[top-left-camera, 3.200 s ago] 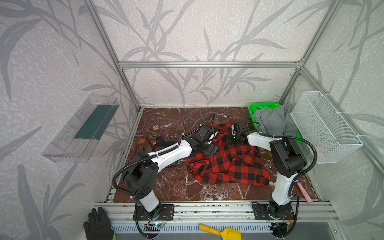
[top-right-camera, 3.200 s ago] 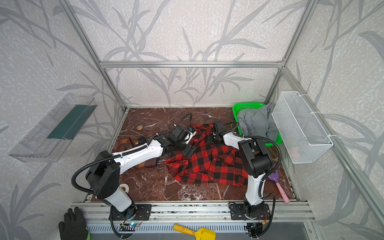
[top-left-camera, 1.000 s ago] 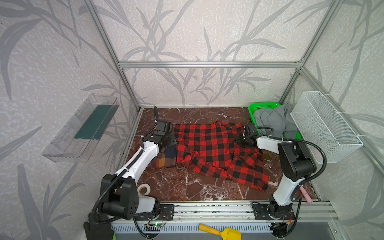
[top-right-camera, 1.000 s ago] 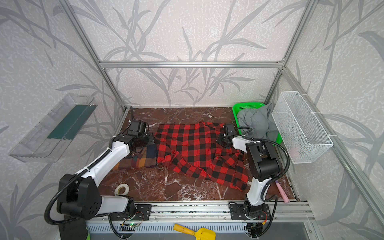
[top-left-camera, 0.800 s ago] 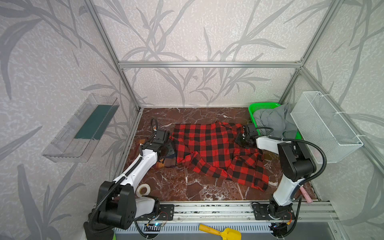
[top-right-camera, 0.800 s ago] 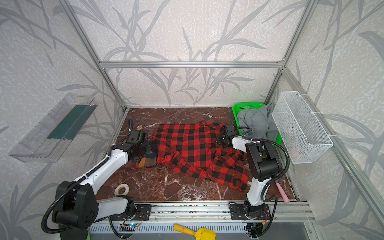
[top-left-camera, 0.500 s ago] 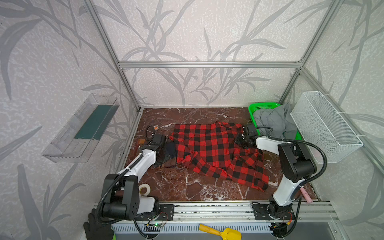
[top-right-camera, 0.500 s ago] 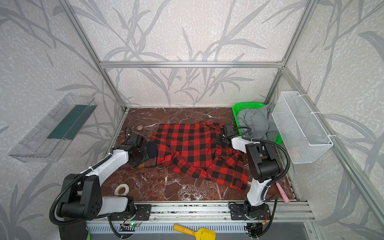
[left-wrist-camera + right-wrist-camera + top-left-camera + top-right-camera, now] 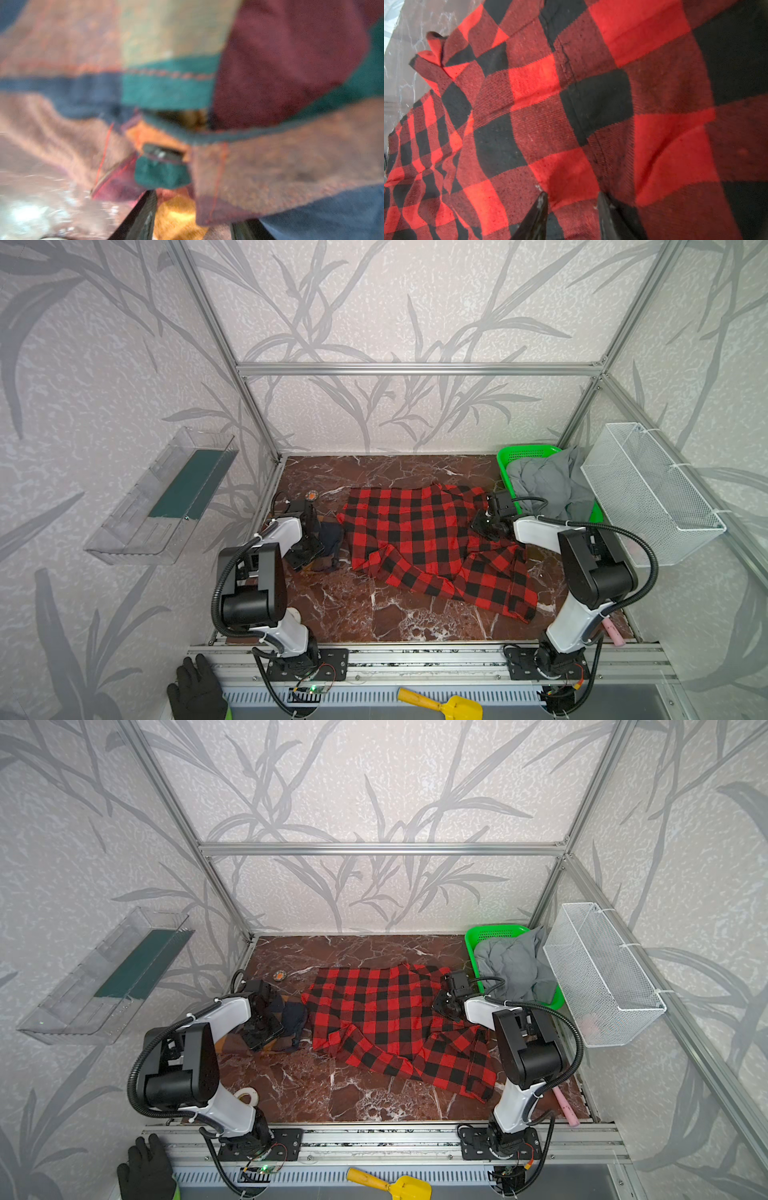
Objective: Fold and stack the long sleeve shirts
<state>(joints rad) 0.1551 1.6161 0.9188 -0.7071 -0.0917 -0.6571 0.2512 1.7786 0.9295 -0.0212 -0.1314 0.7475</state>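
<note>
The red-and-black shirt (image 9: pixel 415 539) lay spread in the middle of the table (image 9: pixel 374 614), with bare marble open in front and behind. The right gripper (image 9: pixel 484 526) was open over the shirt's right edge, close beside the green basket (image 9: pixel 504 472). At the left edge, the left gripper (image 9: pixel 307 553) sat on the bunched plaid shirt (image 9: pixel 332 537); I could not tell whether its blurred fingers gripped.

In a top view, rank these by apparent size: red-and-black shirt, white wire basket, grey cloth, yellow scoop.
1. red-and-black shirt
2. white wire basket, though it hangs on the wall, nearer the camera, which flatters it
3. grey cloth
4. yellow scoop, partly cut off by the frame edge
</note>
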